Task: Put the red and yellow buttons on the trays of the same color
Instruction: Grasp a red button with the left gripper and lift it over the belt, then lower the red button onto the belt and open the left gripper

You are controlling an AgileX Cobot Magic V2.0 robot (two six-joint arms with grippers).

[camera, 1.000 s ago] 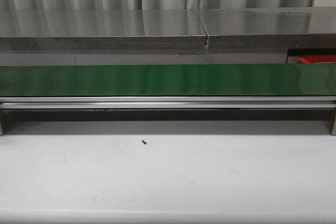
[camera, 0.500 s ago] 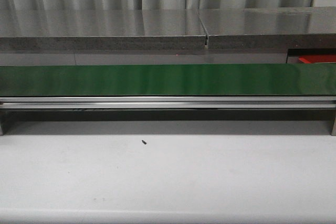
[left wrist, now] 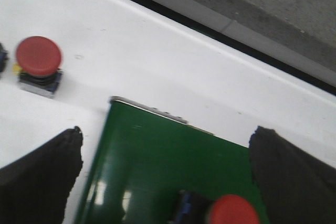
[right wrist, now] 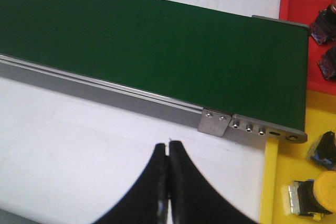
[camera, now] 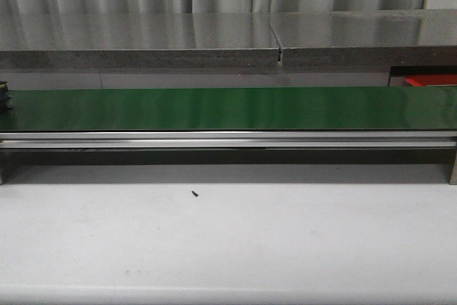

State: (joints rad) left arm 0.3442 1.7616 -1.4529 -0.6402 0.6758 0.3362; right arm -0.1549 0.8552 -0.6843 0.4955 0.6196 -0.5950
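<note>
In the left wrist view my left gripper (left wrist: 168, 135) is open above the end of the green belt (left wrist: 152, 171). A red button (left wrist: 231, 211) lies on the belt between the fingers, near their base, and nothing touches it. A second red button (left wrist: 38, 61) stands on the white table beside the belt end. My right gripper (right wrist: 168, 148) is shut and empty over the white table in front of the belt's other end. The red tray (right wrist: 302, 30) holds dark button bodies (right wrist: 324, 24). A yellow button (right wrist: 314, 196) lies on the yellow tray (right wrist: 273, 182).
The green conveyor belt (camera: 228, 108) spans the front view, with a metal rail (camera: 228, 139) along its near side. A small dark object (camera: 4, 96) shows at the belt's far left edge. A tiny black speck (camera: 194, 193) lies on the white table. The red tray (camera: 432, 79) peeks in at the right.
A small dark object has come into the front view at the belt's far left edge. Nothing else there has moved.
</note>
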